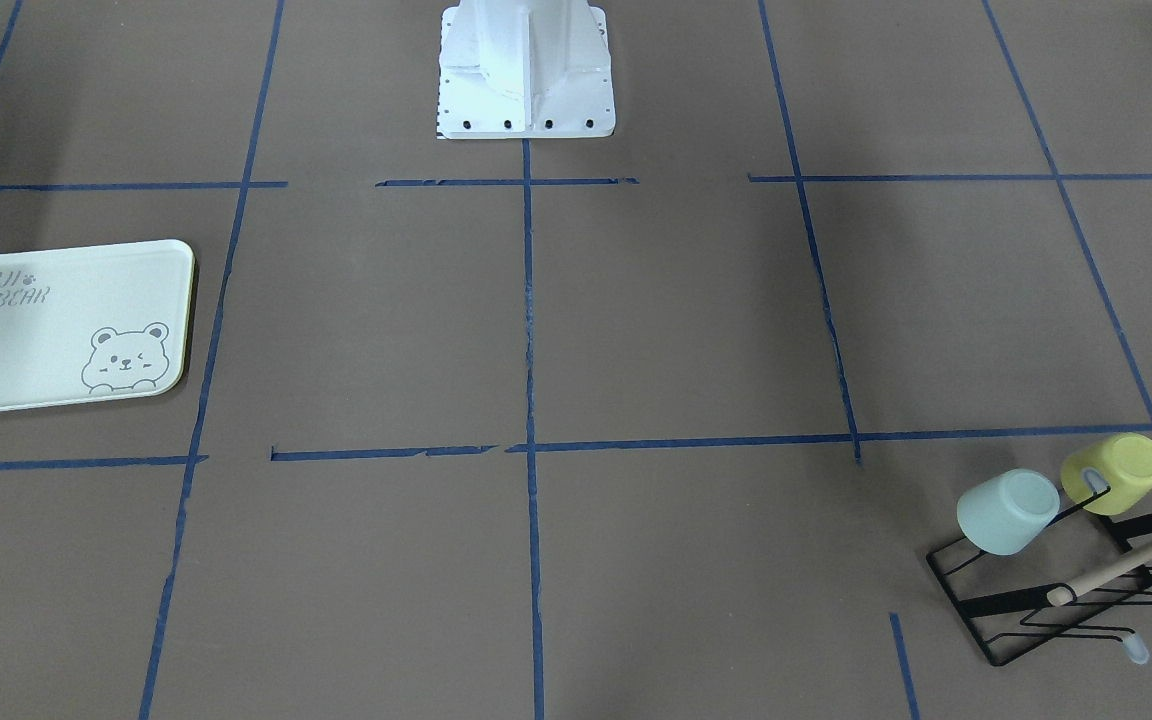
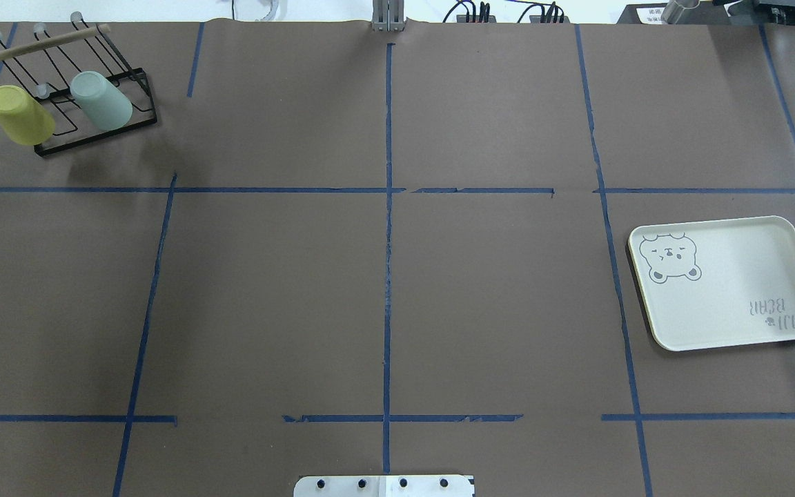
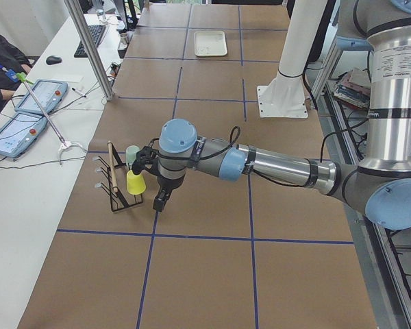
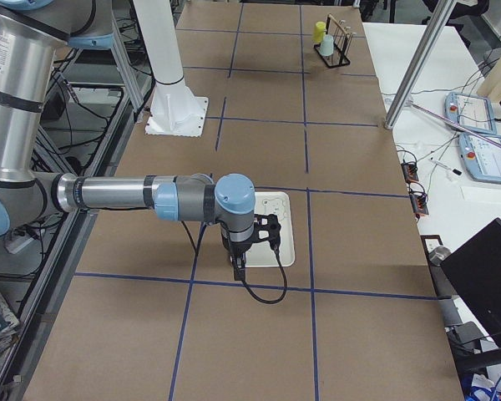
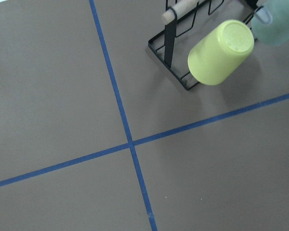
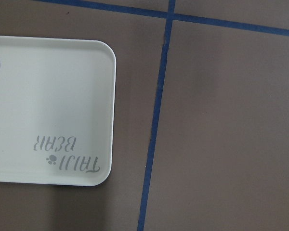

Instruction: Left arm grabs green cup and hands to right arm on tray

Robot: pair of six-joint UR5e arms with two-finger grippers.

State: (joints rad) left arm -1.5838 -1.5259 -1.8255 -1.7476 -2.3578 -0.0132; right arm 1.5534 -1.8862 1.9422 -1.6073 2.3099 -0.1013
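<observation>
The green cup [image 1: 1006, 512] hangs mouth-down on a black wire rack [image 1: 1006, 603] beside a yellow-green cup [image 1: 1114, 473]. It also shows in the overhead view [image 2: 101, 100] and at the top right edge of the left wrist view [image 5: 279, 24]. The tray [image 2: 735, 290] lies flat and bare; the right wrist view shows its corner [image 6: 48, 110]. The left gripper [image 3: 162, 200] hangs above the table just beside the rack, near the yellow-green cup [image 3: 135, 182]. The right gripper [image 4: 238, 269] hangs beside the tray. I cannot tell whether either gripper is open or shut.
The rack [image 2: 94, 137] has a wooden handle bar [image 2: 32, 48] and several free pegs. The brown table carries a grid of blue tape lines. The robot's white base [image 1: 526, 70] stands at the table's middle edge. Operators' tablets [image 3: 17, 130] lie on a side desk.
</observation>
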